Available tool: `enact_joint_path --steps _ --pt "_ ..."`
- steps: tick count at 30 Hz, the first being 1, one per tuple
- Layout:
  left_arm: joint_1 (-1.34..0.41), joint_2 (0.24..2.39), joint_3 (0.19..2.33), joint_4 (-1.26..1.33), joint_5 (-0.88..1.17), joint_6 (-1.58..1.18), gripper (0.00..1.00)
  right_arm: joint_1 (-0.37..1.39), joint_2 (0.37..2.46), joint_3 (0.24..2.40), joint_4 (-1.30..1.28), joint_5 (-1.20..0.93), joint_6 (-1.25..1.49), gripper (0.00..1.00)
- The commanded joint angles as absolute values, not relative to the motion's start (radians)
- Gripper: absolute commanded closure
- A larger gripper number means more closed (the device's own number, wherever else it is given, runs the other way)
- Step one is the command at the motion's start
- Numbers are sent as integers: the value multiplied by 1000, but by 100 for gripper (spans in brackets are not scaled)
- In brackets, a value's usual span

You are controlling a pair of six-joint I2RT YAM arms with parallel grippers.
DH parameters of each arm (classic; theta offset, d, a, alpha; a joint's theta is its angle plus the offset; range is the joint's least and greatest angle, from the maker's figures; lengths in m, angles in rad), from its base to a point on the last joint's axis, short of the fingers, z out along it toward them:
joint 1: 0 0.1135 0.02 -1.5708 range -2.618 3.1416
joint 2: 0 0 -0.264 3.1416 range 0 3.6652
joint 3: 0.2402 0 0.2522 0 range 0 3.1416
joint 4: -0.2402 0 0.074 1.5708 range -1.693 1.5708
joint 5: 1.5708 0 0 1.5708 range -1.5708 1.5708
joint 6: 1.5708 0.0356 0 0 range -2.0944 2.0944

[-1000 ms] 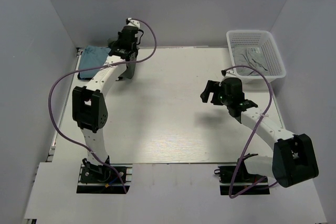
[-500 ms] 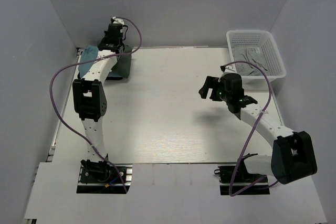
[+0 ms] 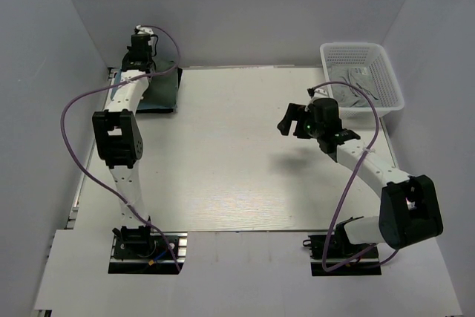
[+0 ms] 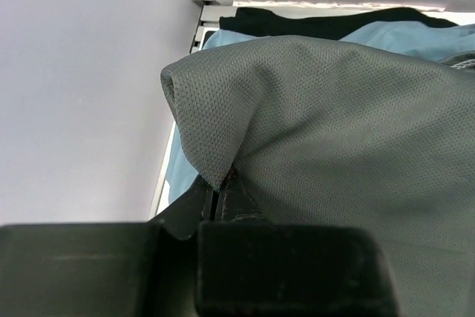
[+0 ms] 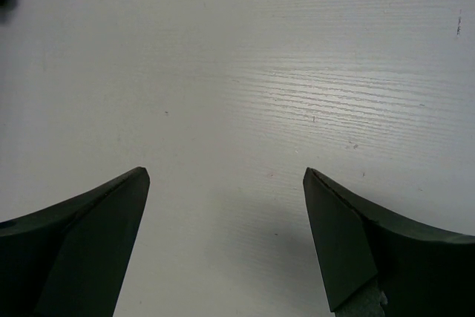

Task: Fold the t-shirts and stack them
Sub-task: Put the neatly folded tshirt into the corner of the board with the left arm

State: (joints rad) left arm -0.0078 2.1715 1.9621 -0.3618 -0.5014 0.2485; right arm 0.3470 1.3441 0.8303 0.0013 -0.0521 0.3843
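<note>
At far left, the grey tee pinched by the left tool should be laid squarely on the teal tee, right tool spread.

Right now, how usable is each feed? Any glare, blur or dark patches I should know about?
Top external: sharp and evenly lit, with a soft sheen on the table and a faint shadow beneath the right gripper. Left wrist: the dark grey-green t-shirt fills much of the right side with a crisp weave, and the left gripper is near-black. Right wrist: bright glare on the tabletop, with dark, soft-edged fingers.
</note>
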Motion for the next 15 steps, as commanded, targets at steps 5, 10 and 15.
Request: enact_joint_path --steps 5,10,15 --pt "38 2198 2022 -365 -457 213 100 345 1374 891 23 -80 380 10" --pt "60 2229 2045 -374 -502 184 86 345 1382 894 25 -78 382 10" --pt "78 2249 2104 -420 -581 131 0 345 1400 908 20 -92 385 10"
